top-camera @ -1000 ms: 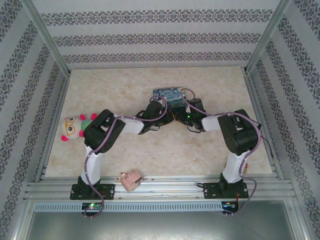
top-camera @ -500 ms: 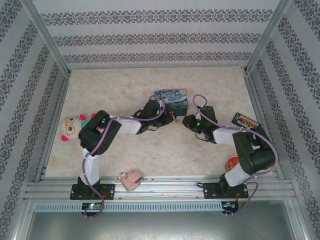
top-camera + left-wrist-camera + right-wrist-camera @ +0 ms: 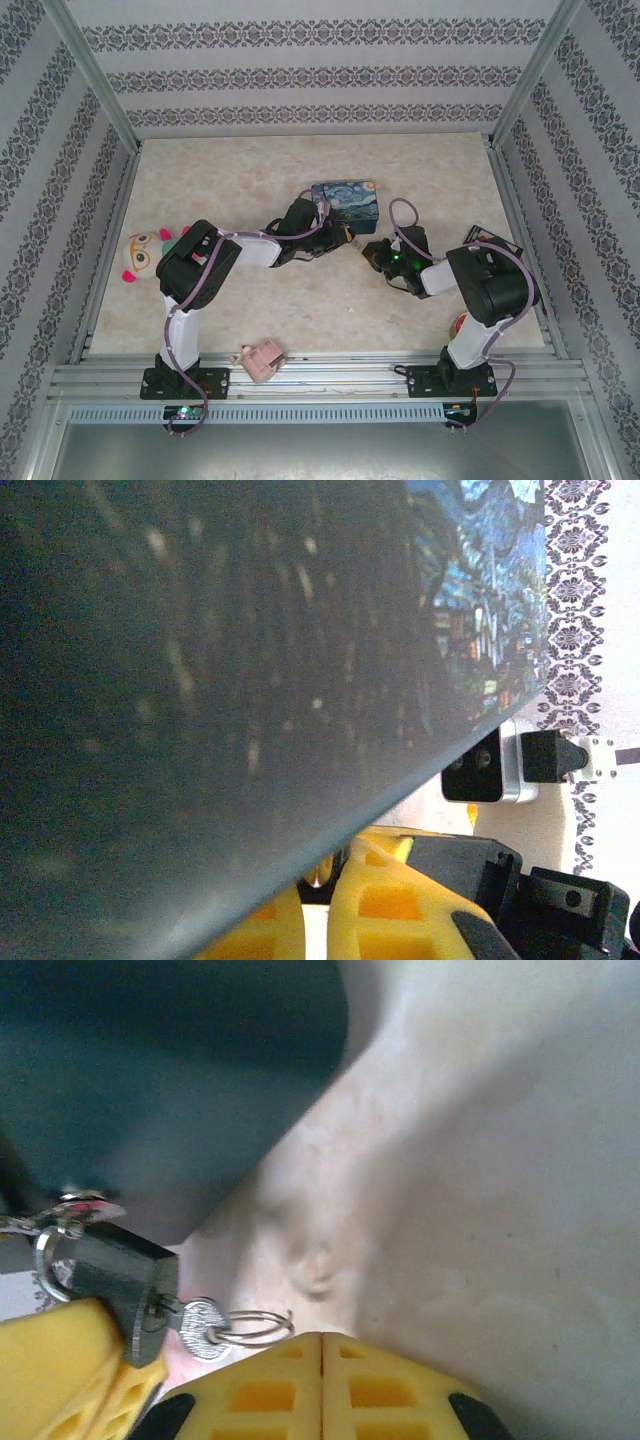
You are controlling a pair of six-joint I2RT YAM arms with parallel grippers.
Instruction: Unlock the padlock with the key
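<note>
Right arm (image 3: 485,285) has folded its elbow in toward the centre since half a second ago. It now covers most of the red round item (image 3: 459,322) by the right edge of the desk (image 3: 250,180). The blue painted tin (image 3: 345,202) and the left arm (image 3: 200,265) are roughly where they were.

Top external view: both arms reach to the middle of the desk. The left tool (image 3: 343,236) sits at the tin's near side. The right tool (image 3: 370,251) faces it from the right, close by. A plush toy (image 3: 148,255) lies at the left edge and a pink object (image 3: 259,360) at the near rail.

Left wrist view: the tin, blurred and very close, hangs over the yellow fingers (image 3: 375,910) — their tips are hidden behind it. A black-and-silver block (image 3: 490,770) stands beyond, at the right.

Right wrist view: the right tool's two fingers are pressed together with nothing between them. The padlock (image 3: 115,1275) is just ahead and to the left, just beside the tin's corner, with its shackle (image 3: 47,1260) pointing left. The key (image 3: 190,1322) is seated in the padlock's base, and the key ring (image 3: 252,1326) hangs free just in front of the fingertips. The padlock body rests against a yellow finger (image 3: 55,1375) of the left tool, which appears to be pinched shut on it — the second finger is out of sight.
</note>
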